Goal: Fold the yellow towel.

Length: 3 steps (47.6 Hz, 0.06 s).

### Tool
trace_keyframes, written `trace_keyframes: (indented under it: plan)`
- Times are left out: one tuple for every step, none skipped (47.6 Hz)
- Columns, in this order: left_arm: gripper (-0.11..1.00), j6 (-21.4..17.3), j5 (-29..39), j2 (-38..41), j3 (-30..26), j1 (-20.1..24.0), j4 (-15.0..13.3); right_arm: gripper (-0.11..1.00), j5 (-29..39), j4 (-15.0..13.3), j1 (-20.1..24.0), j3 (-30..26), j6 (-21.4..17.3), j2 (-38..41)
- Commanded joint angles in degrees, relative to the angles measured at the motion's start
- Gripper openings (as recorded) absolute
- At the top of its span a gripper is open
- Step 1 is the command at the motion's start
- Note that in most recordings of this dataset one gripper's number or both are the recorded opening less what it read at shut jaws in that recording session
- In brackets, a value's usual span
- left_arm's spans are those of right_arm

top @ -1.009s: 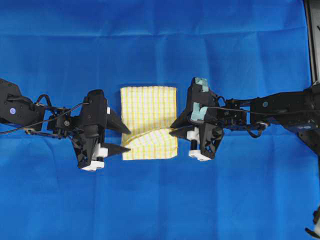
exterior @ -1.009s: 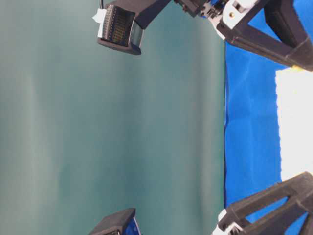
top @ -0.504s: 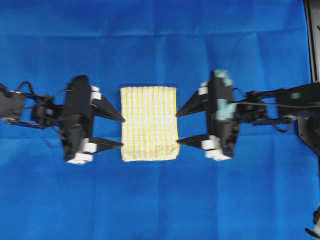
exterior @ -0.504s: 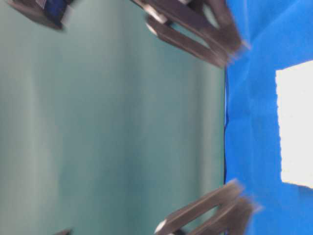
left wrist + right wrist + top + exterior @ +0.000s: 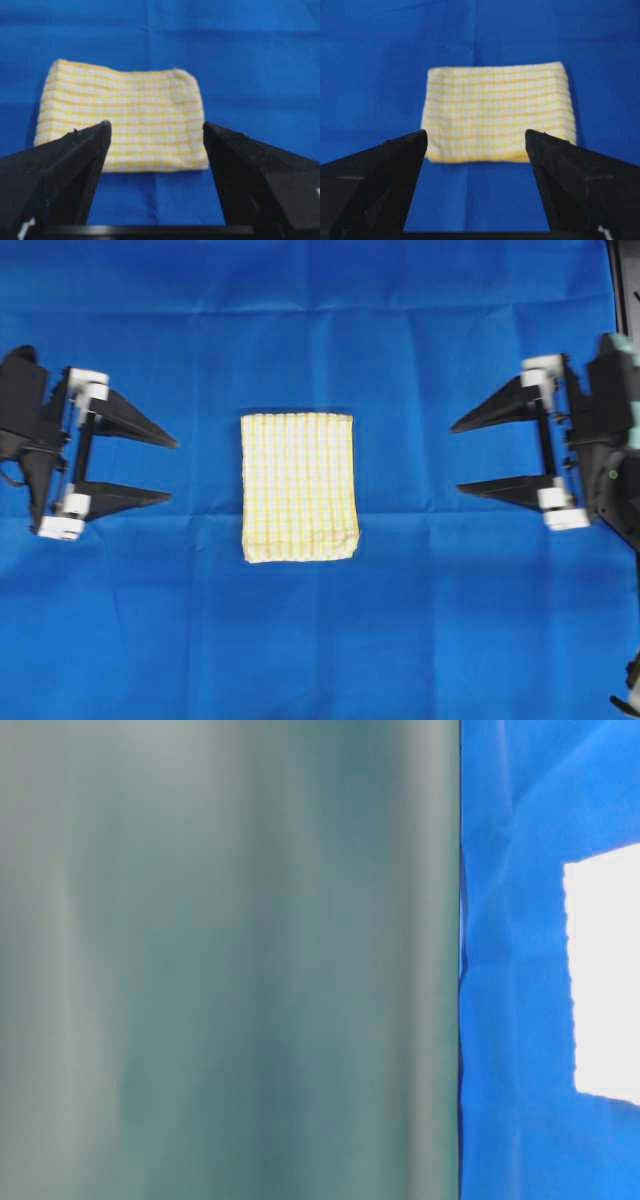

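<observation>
The left gripper (image 5: 170, 471) hangs near the left edge of the blue sheet (image 5: 320, 640) with its jaws spread and nothing between them. The right gripper (image 5: 455, 455) mirrors it near the right edge, also released and empty. Each points inward at the middle, well apart from the cloth, which suits arms that have no further hold to take. Both wrist views show the cloth beyond the open fingertips.

The yellow towel (image 5: 298, 487) lies at the centre of the sheet as a compact, layered rectangle. Its edges are squared, and its lower end is rounded like a fold. It rests flat with nothing touching it, so the folding looks finished, or very nearly so.
</observation>
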State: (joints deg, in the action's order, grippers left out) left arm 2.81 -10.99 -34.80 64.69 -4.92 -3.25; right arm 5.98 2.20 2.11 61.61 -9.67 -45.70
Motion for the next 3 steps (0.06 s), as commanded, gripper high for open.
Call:
trace_keyframes:
  plan:
    - [0.68,-1.0,-0.6,-4.2,1.2,0.4,0.2,0.79,1.6,-1.4,-0.7,0.6,0.1,-3.3]
    - [0.68,-1.2,-0.7,-5.1,1.7,0.5,0.2,0.79,1.9,-1.8,-0.9,0.9,0.1,-4.0]
    - [0.67,-1.6,-0.7,-6.0,2.2,0.6,0.2,0.79,2.3,-1.9,-1.1,1.3,0.0,-4.7]
